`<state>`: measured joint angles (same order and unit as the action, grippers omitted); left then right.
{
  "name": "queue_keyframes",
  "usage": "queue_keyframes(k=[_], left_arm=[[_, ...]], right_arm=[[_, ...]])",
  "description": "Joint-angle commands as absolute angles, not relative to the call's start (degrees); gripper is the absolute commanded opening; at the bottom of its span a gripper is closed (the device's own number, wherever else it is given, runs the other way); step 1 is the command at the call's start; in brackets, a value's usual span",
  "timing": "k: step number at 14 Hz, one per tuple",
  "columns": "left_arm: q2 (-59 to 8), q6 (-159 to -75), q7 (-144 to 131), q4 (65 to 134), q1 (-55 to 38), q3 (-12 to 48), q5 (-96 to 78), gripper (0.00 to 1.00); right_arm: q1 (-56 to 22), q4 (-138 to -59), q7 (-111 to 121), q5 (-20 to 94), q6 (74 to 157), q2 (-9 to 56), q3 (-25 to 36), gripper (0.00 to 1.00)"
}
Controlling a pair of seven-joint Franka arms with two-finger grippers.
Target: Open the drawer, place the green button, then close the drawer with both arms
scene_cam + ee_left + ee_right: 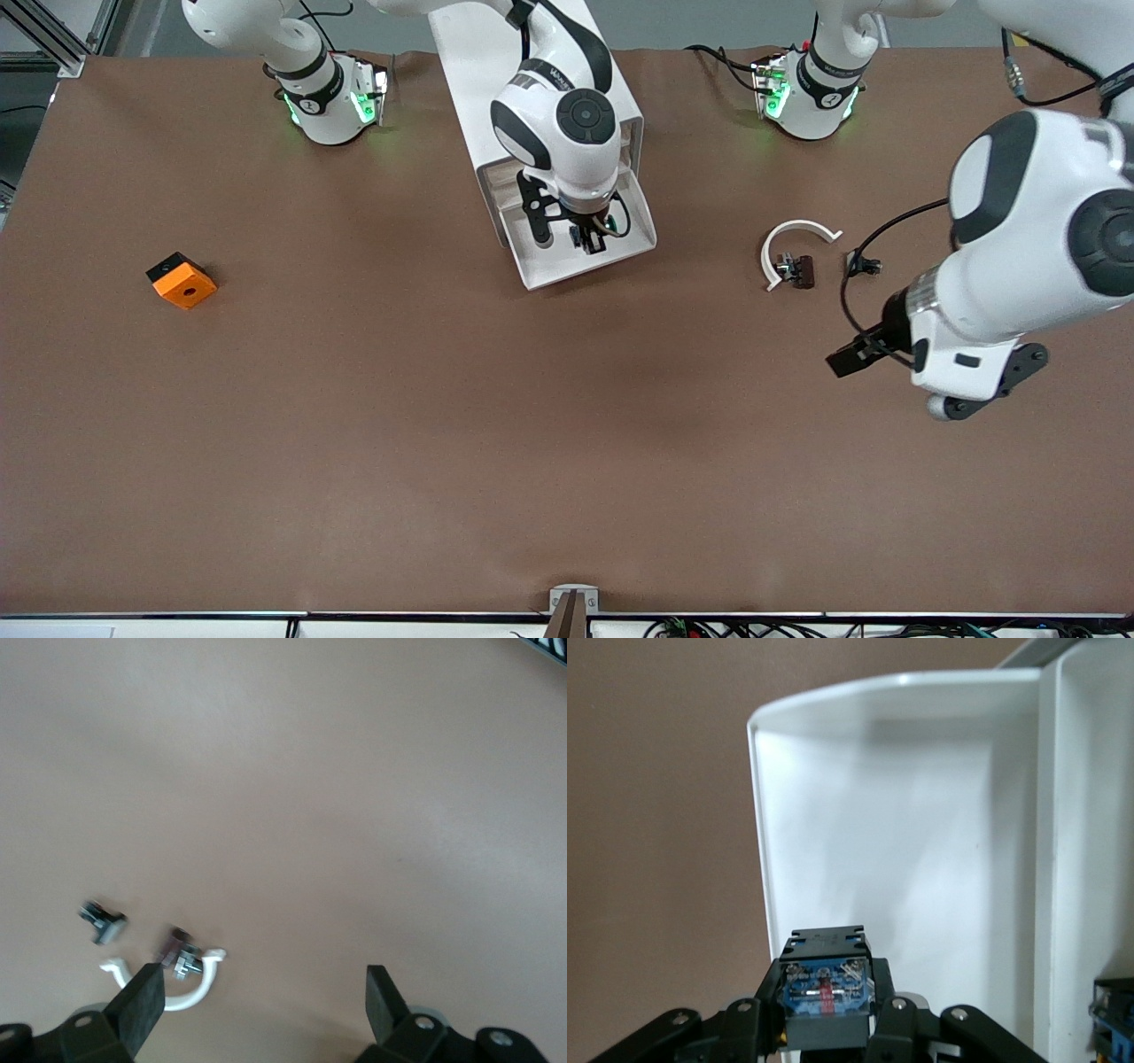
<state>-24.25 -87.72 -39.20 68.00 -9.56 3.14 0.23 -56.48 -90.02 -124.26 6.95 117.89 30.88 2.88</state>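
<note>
The white cabinet [461, 71] stands between the arm bases, and its drawer [633, 251] is pulled out toward the front camera. My right gripper [586, 237] hangs over the open drawer and is shut on the button [826, 992]. Only the button's dark blue-grey block body shows between the fingers; its green cap is hidden. The drawer's white floor [877, 833] lies under it. My left gripper [263, 1001] is open and empty, and hovers over the bare table toward the left arm's end [855, 354].
A small brown-black part with a white curved strip [793, 259] lies on the table beside the left gripper and also shows in the left wrist view [182, 961]. A tiny black part [864, 264] lies beside it. An orange cube with a hole [182, 280] sits toward the right arm's end.
</note>
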Motion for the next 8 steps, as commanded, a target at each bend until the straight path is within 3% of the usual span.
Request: queue_keyframes(k=[1,8], left_arm=[[-18.91,-86.40,-29.13,71.71,-7.74,3.43,1.93,1.00],[-7.67,-87.01,-14.42,81.19,-3.43,3.69,1.58,1.00]], right_arm=[[-57.83,-87.80,-125.59,7.91,117.51,32.96,3.34,0.00],[-60.20,-83.85,-126.65,8.61,118.65,37.53,3.43,0.00]])
